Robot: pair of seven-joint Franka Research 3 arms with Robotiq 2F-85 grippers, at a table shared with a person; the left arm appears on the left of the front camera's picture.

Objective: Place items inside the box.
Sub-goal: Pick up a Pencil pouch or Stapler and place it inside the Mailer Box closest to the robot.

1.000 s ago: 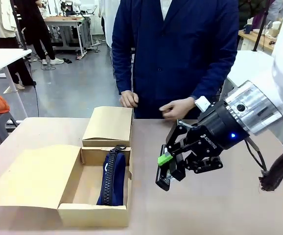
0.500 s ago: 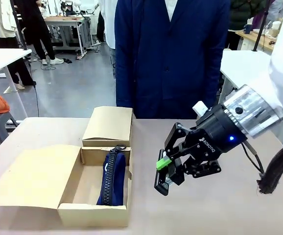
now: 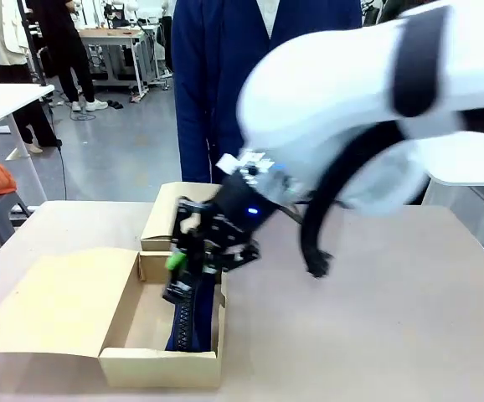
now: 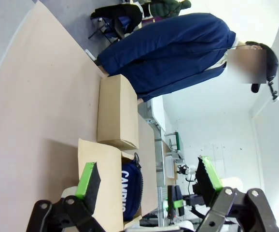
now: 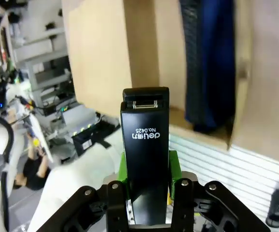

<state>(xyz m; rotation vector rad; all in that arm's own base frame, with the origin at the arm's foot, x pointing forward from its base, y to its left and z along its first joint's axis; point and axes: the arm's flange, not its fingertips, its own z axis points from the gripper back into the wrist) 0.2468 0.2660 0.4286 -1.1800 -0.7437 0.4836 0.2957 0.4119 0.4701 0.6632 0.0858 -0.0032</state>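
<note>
My right gripper (image 3: 183, 270) hangs over the open cardboard box (image 3: 160, 366), blurred by motion, and is shut on a black stapler (image 3: 179, 285). In the right wrist view the stapler (image 5: 145, 140), printed "deli No.0425", stands clamped between the green pads of the gripper (image 5: 146, 180), above the box floor (image 5: 151, 53). A navy zip pouch (image 3: 193, 322) lies on edge along the box's right wall, also seen as the pouch (image 5: 209, 63). My left gripper (image 4: 146, 169) is open and holds nothing; it looks from afar at the box (image 4: 116, 108) and the pouch (image 4: 130, 186).
The box's wide flap (image 3: 54, 306) lies open to the left and another box (image 3: 187, 213), closed, stands toward the far side. A person in a navy coat (image 3: 217, 92) stands at the far edge. Bare tabletop (image 3: 376, 327) stretches right of the box.
My right arm has swung left from the table's middle-right to above the box, carrying the stapler. The person's hands have left the table edge.
</note>
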